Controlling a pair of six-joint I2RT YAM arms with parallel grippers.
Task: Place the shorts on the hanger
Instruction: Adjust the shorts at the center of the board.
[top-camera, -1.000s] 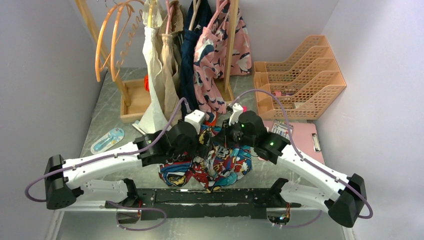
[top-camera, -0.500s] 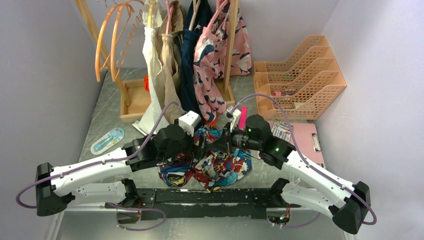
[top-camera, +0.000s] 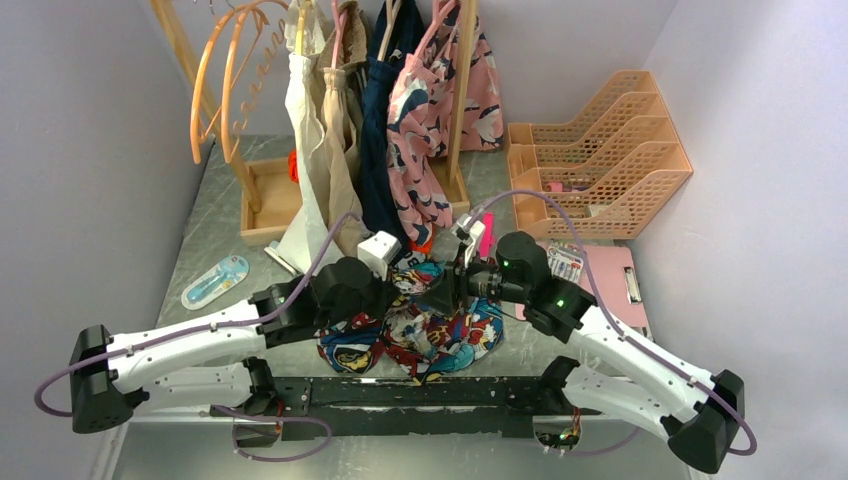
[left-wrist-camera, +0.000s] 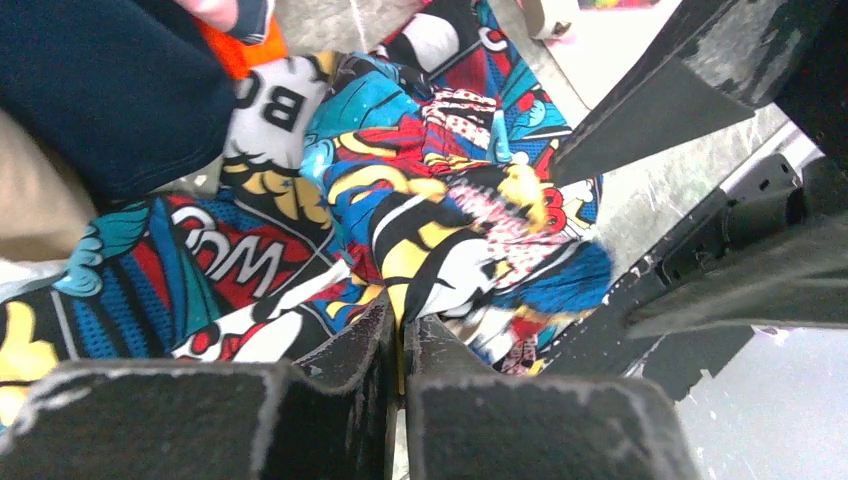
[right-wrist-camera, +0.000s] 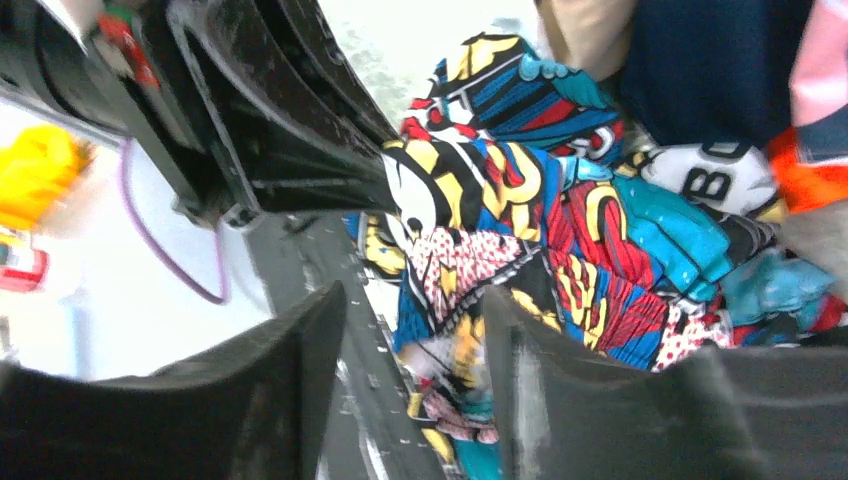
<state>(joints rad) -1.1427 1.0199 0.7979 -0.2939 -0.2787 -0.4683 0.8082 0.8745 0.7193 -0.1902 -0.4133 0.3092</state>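
The comic-print shorts (top-camera: 430, 335) lie crumpled on the table's near middle, between the two arms. My left gripper (top-camera: 397, 292) is well above the table. In the left wrist view the left gripper (left-wrist-camera: 403, 322) is shut, with a yellow and black fold of the shorts (left-wrist-camera: 430, 200) pinched between its fingers. My right gripper (right-wrist-camera: 415, 300) stands open just over the shorts (right-wrist-camera: 560, 230), and the cloth reaches into the gap beside its right finger (right-wrist-camera: 510, 330). An orange-tan hanger (top-camera: 222, 70) hangs on the wooden stand at the back left, far from both grippers.
Cream, navy and pink floral garments (top-camera: 420, 110) hang on a rack right behind the shorts. A wooden tray (top-camera: 270, 200) stands at back left and peach wire file racks (top-camera: 600, 150) at back right. A pink clipboard (top-camera: 600, 275) lies on the right, a blue card (top-camera: 215, 280) on the left.
My left gripper has shut on a fold of the shorts. My right gripper has opened and let the cloth go. Both arms shifted a little.
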